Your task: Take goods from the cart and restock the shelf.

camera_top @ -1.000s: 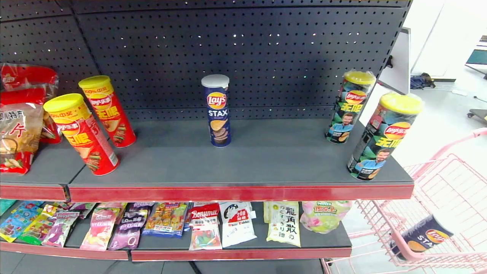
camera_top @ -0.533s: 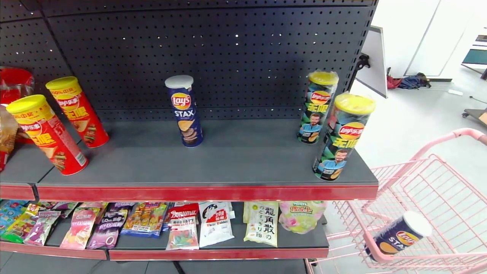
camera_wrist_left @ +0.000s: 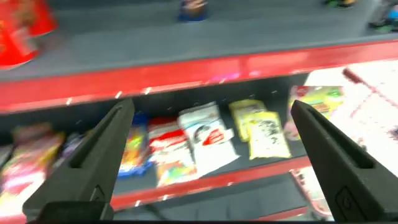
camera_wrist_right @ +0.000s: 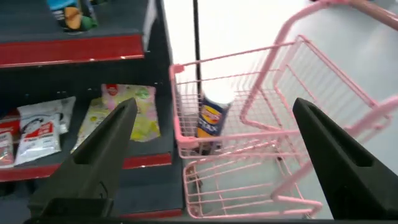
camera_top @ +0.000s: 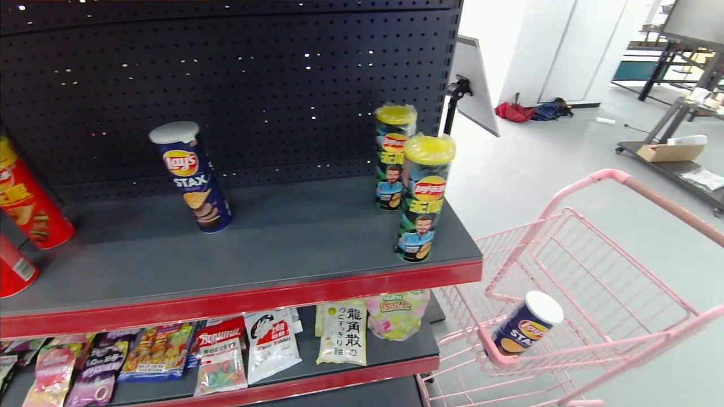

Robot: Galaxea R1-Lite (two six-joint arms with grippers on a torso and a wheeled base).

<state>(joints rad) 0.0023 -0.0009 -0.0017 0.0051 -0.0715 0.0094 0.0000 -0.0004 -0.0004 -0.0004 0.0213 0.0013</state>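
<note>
My right gripper (camera_wrist_right: 214,104) has its fingers spread wide with nothing between them. My left gripper (camera_wrist_left: 211,107) is just as agape and empty, facing the snack packets (camera_wrist_left: 205,134) on the lower tier. Beyond the right fingers, well apart from them, the cart's blue can (camera_wrist_right: 211,118) leans tilted inside the pink cart (camera_wrist_right: 236,54), white lid uppermost. A matching shelved can (camera_top: 192,178) stands on the upper shelf (camera_top: 311,237), so I judge restocking partly done, with the cart's can not yet picked.

White panel (camera_top: 474,85); cardboard box (camera_top: 671,152) beyond
</note>
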